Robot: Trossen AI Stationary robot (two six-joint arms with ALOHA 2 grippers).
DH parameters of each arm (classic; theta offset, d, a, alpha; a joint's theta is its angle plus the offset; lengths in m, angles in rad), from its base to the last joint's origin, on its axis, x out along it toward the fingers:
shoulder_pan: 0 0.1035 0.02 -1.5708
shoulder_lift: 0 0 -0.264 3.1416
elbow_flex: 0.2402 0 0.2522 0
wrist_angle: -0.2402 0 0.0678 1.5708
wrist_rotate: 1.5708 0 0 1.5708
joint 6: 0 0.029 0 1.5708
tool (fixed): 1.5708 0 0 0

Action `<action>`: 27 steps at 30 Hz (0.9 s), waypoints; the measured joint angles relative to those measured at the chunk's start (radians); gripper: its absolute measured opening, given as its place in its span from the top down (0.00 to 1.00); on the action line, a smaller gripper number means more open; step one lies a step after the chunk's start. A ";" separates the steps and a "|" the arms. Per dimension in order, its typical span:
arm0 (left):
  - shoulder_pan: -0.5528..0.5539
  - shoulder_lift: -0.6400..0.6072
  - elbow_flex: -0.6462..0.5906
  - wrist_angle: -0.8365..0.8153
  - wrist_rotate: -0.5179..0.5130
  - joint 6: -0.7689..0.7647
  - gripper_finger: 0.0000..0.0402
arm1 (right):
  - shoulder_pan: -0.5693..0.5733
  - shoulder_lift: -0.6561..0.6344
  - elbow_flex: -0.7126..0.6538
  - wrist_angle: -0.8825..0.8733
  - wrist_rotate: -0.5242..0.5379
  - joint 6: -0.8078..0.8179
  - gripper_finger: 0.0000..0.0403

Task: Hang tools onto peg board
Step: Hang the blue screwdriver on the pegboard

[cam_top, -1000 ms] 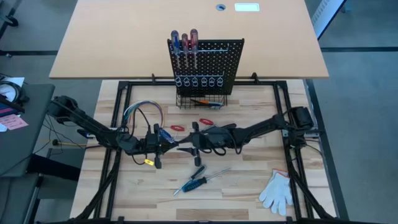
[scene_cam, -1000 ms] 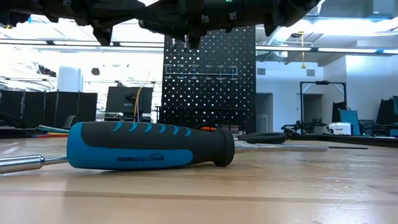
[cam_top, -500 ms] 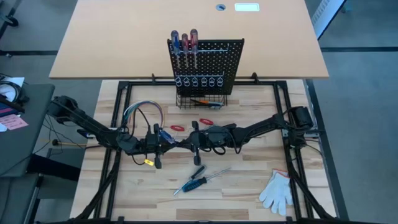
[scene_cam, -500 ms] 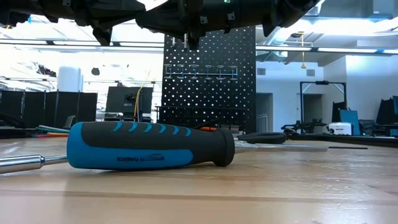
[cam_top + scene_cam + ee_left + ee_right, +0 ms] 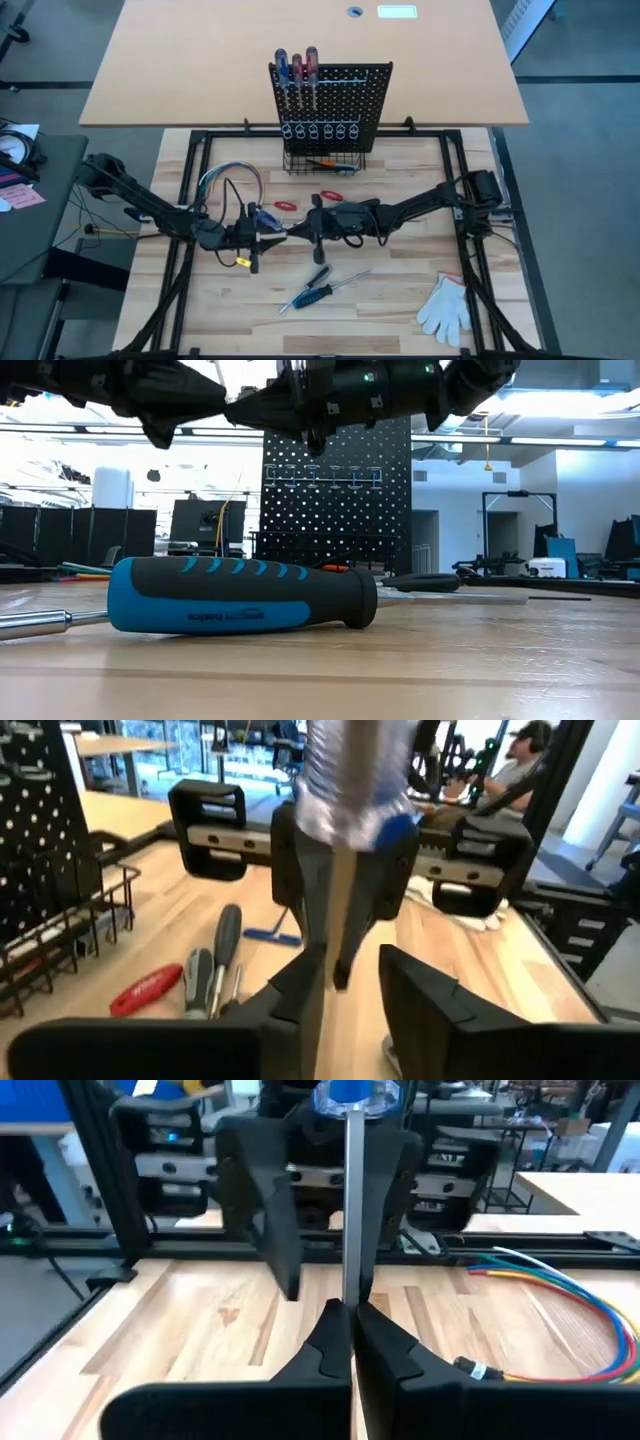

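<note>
High view: right end effector [image 5: 296, 231] clenched on screwdriver [image 5: 281, 229], left end effector [image 5: 268, 233] released, facing mid-table.

left gripper [image 5: 268, 237] and right gripper [image 5: 300, 233] nose to nose, red-handled tools [image 5: 331, 196] just beyond, peg board and wire basket behind them

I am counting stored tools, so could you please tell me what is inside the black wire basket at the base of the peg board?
From the high view, the black wire basket holds something with an orange streak; what it is, and whatever lies beneath the wires, cannot be made out.
</note>
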 joint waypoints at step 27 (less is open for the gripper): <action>-0.041 0.001 -0.002 -0.207 -0.027 -0.129 0.73 | -0.397 -0.339 0.051 -0.122 0.217 0.040 1.00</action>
